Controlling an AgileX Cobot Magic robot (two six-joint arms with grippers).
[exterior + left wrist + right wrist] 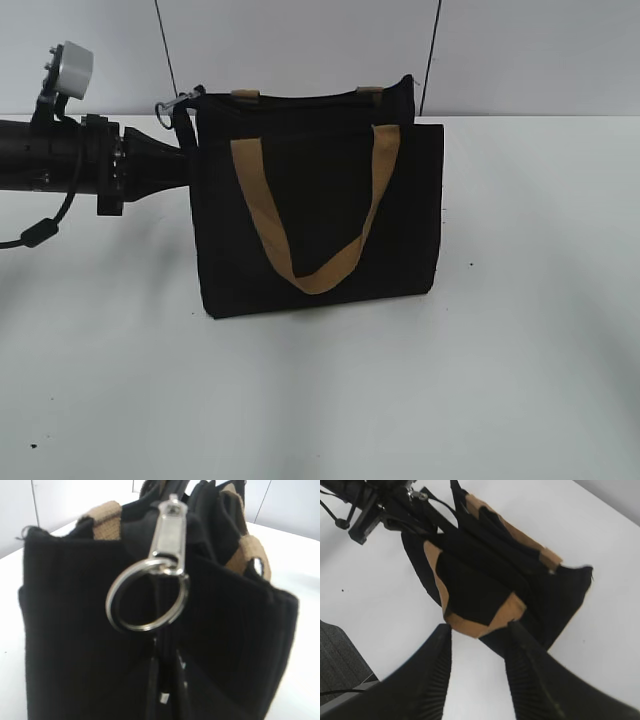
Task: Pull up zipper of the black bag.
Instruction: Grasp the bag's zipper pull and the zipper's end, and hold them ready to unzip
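At the left edge of the exterior view the left gripper is reaching in level against the upper left corner of the black bag, its tips against the dark fabric, pinched shut. Just above it the zipper is showing its silver ring pull, which in the left wrist view is hanging large at frame centre from a flat metal tab. That ring looks the sensible hold: hard, thin and probably slippery, while the bag is sitting mid-frame on the white table, soft and likely light, apt to slide or fold unless steadied. In the lower part of its own view, the right gripper is moving with fingers apart, holding nothing.
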